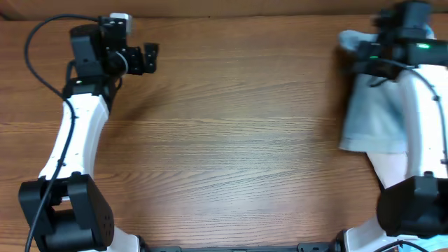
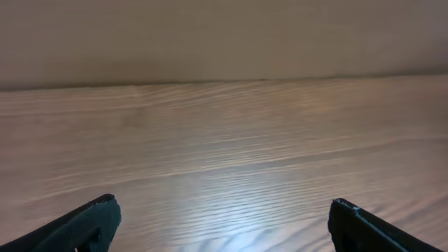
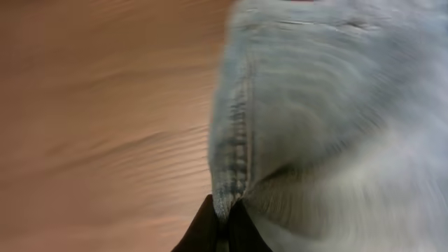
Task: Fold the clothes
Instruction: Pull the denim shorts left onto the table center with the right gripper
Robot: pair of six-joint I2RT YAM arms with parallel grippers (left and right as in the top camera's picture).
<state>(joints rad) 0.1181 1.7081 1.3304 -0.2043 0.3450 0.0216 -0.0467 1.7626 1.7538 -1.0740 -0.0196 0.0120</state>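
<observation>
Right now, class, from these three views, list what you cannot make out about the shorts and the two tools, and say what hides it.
1. Overhead: the full outline of the shorts. The right arm covers part of them and the right edge cuts them off.
2. Right wrist: pockets and belt loops. Blur smears the denim, and only a seam at the right tool reads.
3. Left wrist: most of the left tool, cut off by the bottom edge.

Reads as a robotics lab or test bench. Wide wood-grain desk [image 1: 224, 140] filling the overhead view. Two white-and-black robot arms rising from heavy black bases, left arm [image 1: 70, 140] at 8 o'clock, right arm [image 1: 423, 133] at 4 o'clock. Loose black cable [image 1: 28, 52] looping at 10 o'clock. Small green status light [image 1: 422, 47] glowing at 2 o'clock. Plain beige wall [image 2: 224, 38] just behind the desk.
</observation>
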